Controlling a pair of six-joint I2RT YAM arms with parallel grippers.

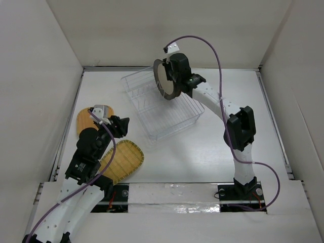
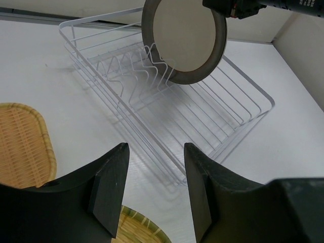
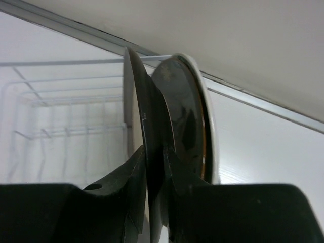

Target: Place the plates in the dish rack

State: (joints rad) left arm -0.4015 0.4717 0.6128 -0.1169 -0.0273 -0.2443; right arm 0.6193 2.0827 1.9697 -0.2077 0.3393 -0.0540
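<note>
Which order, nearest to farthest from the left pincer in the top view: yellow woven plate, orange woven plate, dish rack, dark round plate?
From the left pincer:
1. yellow woven plate, just nearside, and orange woven plate, on its left: too close to call.
2. dish rack, ahead and right.
3. dark round plate, held upright at the rack's far side.

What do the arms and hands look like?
The left arm and right arm have white links and black joint housings. The left hand and right hand are black, each with two wedge-shaped fingers. A purple cable runs along each arm.
</note>
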